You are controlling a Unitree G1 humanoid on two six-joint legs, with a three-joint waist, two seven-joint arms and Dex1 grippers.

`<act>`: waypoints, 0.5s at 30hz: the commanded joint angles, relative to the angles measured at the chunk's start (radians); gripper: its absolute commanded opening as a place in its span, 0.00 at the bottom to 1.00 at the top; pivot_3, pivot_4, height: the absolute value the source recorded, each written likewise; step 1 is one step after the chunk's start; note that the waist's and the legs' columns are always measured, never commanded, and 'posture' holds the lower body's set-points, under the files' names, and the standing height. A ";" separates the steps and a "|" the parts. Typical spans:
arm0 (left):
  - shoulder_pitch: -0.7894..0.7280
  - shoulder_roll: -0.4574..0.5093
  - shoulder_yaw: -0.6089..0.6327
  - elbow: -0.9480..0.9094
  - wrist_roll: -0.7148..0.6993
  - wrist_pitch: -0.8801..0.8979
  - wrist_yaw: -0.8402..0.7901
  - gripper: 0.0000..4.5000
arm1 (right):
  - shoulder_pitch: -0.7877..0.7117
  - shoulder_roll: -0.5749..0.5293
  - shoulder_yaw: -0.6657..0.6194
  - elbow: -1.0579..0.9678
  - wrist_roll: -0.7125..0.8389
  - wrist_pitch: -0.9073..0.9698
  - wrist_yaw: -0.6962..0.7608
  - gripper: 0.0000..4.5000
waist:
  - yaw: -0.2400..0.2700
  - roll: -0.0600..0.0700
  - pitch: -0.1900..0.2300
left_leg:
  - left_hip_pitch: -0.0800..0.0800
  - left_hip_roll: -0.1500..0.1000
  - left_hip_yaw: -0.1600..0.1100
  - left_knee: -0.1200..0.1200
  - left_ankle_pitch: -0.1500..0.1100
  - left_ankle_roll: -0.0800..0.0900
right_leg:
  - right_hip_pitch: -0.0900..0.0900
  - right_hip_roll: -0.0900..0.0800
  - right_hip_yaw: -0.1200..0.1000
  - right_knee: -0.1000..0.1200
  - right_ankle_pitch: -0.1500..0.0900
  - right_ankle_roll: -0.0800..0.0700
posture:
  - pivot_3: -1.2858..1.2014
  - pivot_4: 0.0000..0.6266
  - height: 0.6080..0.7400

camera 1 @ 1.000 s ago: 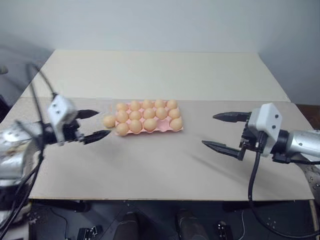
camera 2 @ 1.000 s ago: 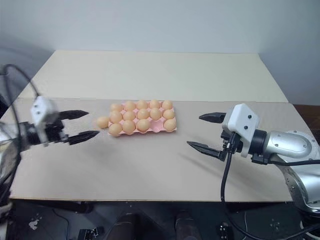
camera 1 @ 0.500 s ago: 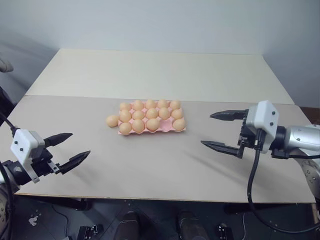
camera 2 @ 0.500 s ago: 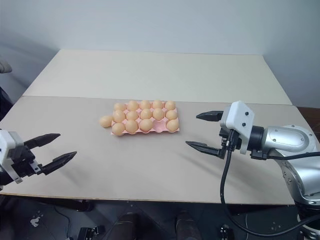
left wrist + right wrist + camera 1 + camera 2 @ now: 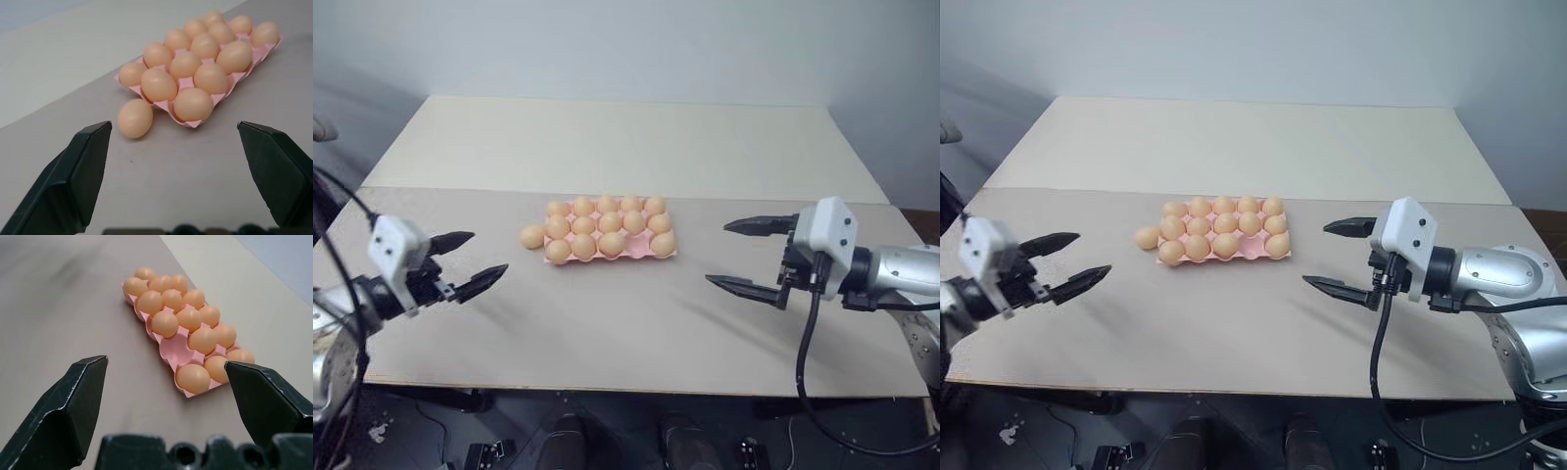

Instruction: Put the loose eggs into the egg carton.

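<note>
One loose egg [image 5: 531, 236] lies on the surface [image 5: 626, 323] touching the pink carton's [image 5: 607, 254] left end; both pincers gape, empty.

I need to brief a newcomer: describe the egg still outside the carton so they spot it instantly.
On the tan table lies a pink egg carton. Against its end nearest the left gripper lies one loose egg, on the bare tabletop. Its neighbours all sit in cups.

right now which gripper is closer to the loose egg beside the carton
Left. The left gripper hangs just off the loose egg on its own side of the egg carton. The right gripper is across the carton, farther away.
</note>
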 commanded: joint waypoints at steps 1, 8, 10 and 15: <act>-0.123 0.034 -0.088 0.178 0.073 -0.090 -0.041 0.99 | 0.002 -0.008 -0.034 -0.031 0.004 -0.012 -0.005 1.00 | -0.003 0.000 0.000 | 0.000 0.000 0.000 0.000 0.000 0.000 | -0.001 0.000 0.000 0.000 0.000 0.000 | 0.52 0.24 1.00; -0.476 0.005 -0.269 0.678 0.212 -0.333 -0.180 0.99 | 0.016 -0.012 -0.048 -0.043 0.007 -0.008 -0.014 1.00 | -0.002 0.000 0.000 | -0.001 0.000 0.000 0.000 0.000 0.000 | -0.001 0.000 -0.001 0.000 0.000 0.000 | 0.52 0.24 1.00; -0.573 -0.015 -0.322 0.830 0.268 -0.414 -0.207 0.99 | 0.018 -0.013 -0.050 -0.048 0.008 -0.005 -0.018 1.00 | -0.002 0.000 0.000 | -0.002 -0.001 0.000 0.001 0.000 0.000 | -0.001 0.000 -0.001 0.000 0.000 0.000 | 0.52 0.24 1.00; -0.749 -0.062 -0.375 1.113 0.337 -0.544 -0.262 0.99 | 0.041 -0.021 -0.076 -0.074 0.019 0.008 -0.028 1.00 | -0.004 0.000 0.000 | -0.002 -0.001 -0.001 0.001 0.000 0.000 | -0.001 0.000 -0.001 0.000 0.000 0.000 | 0.52 0.24 1.00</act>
